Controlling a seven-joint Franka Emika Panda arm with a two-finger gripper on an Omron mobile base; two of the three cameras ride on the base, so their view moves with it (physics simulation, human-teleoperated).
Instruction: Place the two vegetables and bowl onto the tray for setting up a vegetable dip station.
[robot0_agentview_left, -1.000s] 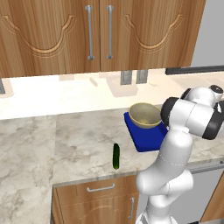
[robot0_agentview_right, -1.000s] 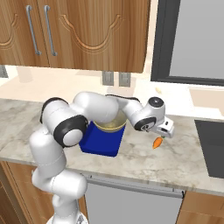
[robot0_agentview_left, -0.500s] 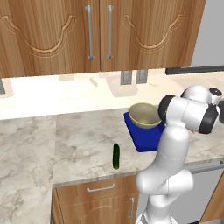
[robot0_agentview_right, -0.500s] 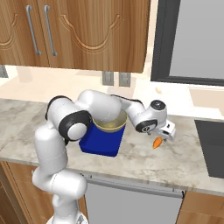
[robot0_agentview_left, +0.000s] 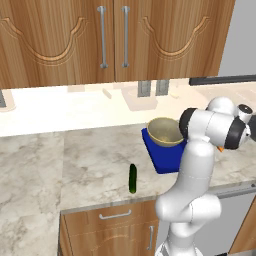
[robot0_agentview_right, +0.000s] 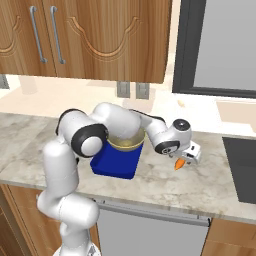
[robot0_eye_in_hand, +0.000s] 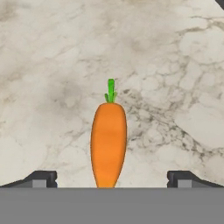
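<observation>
Hovering over the marble worktop (robot0_agentview_right: 150, 182), the gripper (robot0_eye_in_hand: 111, 178) has its fingers (robot0_eye_in_hand: 41, 178) spread wide apart, holding nothing. A carrot (robot0_eye_in_hand: 108, 142) lies flat on the worktop between the two tips, green stub pointing away from the hand, not touched by either finger. In the right base view the carrot (robot0_agentview_right: 178, 163) shows as a small orange tip just under the gripper (robot0_agentview_right: 189, 156), right of the tray and apart from it. The blue tray (robot0_agentview_right: 115, 162) sits on the worktop with the tan bowl (robot0_agentview_right: 126, 141) resting on its far end, partly hidden by the arm. In the left base view the bowl (robot0_agentview_left: 164, 132) sits on the tray (robot0_agentview_left: 162, 159), and the dark green cucumber (robot0_agentview_left: 133, 178) lies on the worktop to the tray's left, near the front edge, well apart from the tray. Wooden cabinets (robot0_agentview_left: 115, 40) hang above.
</observation>
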